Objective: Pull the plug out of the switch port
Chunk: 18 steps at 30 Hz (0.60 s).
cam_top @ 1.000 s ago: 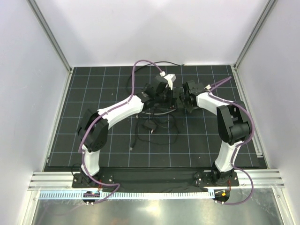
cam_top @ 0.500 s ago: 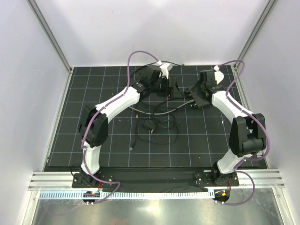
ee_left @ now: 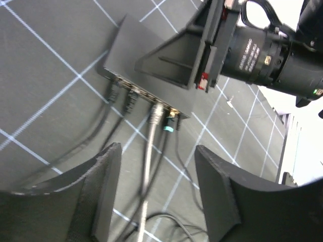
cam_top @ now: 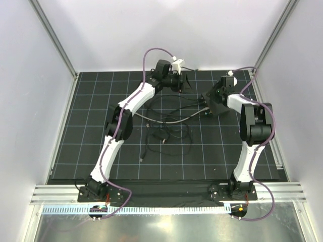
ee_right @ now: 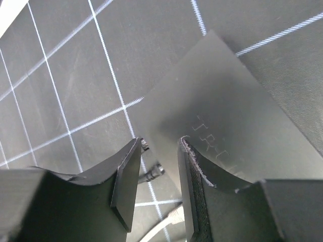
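Observation:
The switch (ee_left: 146, 55) is a flat matte-black box lying on the gridded mat, also seen in the right wrist view (ee_right: 227, 111). Along its near edge runs the row of switch ports (ee_left: 144, 96), with several plugs seated: black ones (ee_left: 112, 93), a grey one (ee_left: 156, 113) and a green-tipped one (ee_left: 169, 124). My left gripper (ee_left: 159, 186) hangs open, short of the plugs, with only cables and mat between its fingers. My right gripper (ee_right: 156, 186) sits over the switch's port edge, its jaws a narrow gap apart and clamping nothing. The top view shows the left gripper (cam_top: 182, 80) at the back and the right gripper (cam_top: 208, 99) to its right.
Loose black and grey cables (cam_top: 166, 132) trail from the ports and coil on the mat toward the middle. White enclosure walls and metal posts (cam_top: 55, 43) border the mat on three sides. The right arm's gripper looms just above the switch.
The two grippers, close together at mid-mat a second ago, have drawn apart. The left moved toward the back wall and the right toward the right. The left jaws have narrowed a little.

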Available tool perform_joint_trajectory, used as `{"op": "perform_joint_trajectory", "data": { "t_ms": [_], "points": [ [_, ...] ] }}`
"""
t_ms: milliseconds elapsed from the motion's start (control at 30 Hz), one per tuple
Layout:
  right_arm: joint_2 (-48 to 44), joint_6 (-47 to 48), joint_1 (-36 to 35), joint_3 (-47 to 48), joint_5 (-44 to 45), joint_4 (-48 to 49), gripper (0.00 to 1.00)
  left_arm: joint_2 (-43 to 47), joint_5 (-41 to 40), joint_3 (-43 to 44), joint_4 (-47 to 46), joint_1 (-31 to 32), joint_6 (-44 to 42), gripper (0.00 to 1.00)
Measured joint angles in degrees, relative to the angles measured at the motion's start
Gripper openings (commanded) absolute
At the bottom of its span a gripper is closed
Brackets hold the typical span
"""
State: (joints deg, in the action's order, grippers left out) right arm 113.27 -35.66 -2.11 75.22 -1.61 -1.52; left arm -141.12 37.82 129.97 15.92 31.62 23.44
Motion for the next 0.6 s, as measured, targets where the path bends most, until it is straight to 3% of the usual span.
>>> {"op": "perform_joint_trajectory", "data": {
  "t_ms": [167,600],
  "points": [
    [1.22,1.64,0.33,-2.6,-1.6,6.19,0.43,-4.11,1.57,2.93,-1.38,-0.96,0.13,0.66],
    [2.14,3.91,0.61,-2.08,-3.04,7.78,0.43,-13.88,-0.79,8.9,-11.74,-0.13,4.59,0.68]
  ]
}}
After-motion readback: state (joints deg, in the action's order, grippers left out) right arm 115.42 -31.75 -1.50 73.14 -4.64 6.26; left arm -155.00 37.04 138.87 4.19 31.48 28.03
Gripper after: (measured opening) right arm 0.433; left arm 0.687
